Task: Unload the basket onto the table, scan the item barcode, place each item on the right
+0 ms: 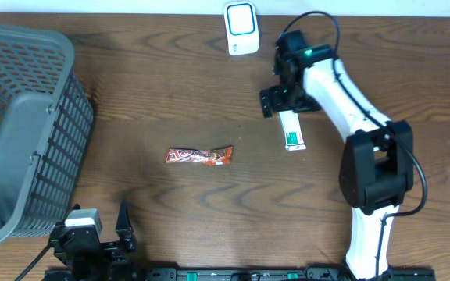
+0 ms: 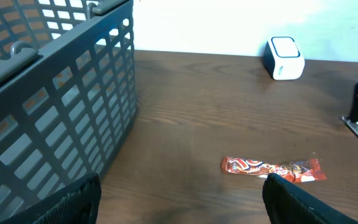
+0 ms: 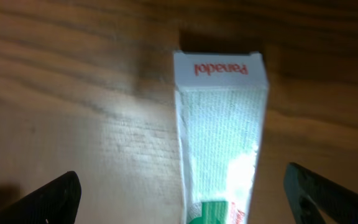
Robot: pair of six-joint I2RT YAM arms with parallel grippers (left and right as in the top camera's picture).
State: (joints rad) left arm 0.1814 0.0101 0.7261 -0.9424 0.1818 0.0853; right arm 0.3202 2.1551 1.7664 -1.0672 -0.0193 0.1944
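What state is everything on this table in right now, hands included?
Box: lying flat, ungripped.
Candy bar: lying flat, untouched.
Scanner: standing upright at the far edge.
Basket: upright, looks empty.
Left hand: open, empty.
Right hand: open, above the box's end.

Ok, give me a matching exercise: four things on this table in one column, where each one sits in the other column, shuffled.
Things
1. grey basket
2. white scanner
3. red snack wrapper
4. Panadol box

Places
A. lying alone near the middle of the table
B. at the far edge
C. flat on the wood, between the open jaws of the right gripper
D. at the left side

Pairs: 1-D, 2-B, 3-A, 4-C
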